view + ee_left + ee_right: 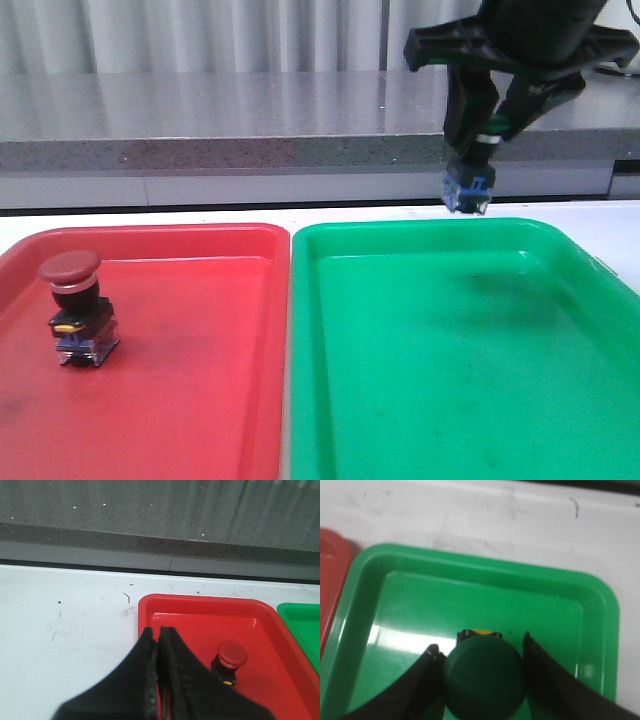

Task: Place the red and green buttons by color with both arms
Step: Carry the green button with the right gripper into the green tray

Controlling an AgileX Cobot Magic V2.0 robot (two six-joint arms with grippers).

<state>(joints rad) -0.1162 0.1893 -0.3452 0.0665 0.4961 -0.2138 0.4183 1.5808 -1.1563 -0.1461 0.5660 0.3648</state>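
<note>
Nearest to us lie two trays side by side on the white surface (75, 625): the red tray (200, 380) on the left and the green tray (450, 400) on the right, their long edges just beside each other. In the red tray, toward its left side, we see the red button (73, 308) standing upright on the tray floor, its dark red cap on top and its black body and clear-blue base below. In the left wrist view we find the left gripper (159, 645) above the near corner of the red tray, its fingers pressed together with nothing between them, apart from the red button. Farther back, above the far edge of the green tray, the right gripper (478, 135) hangs with its fingers clamped on the green button (484, 677), which is held clear of the tray, its clear-blue base pointing down. Behind everything runs a grey ledge (220, 120).
</note>
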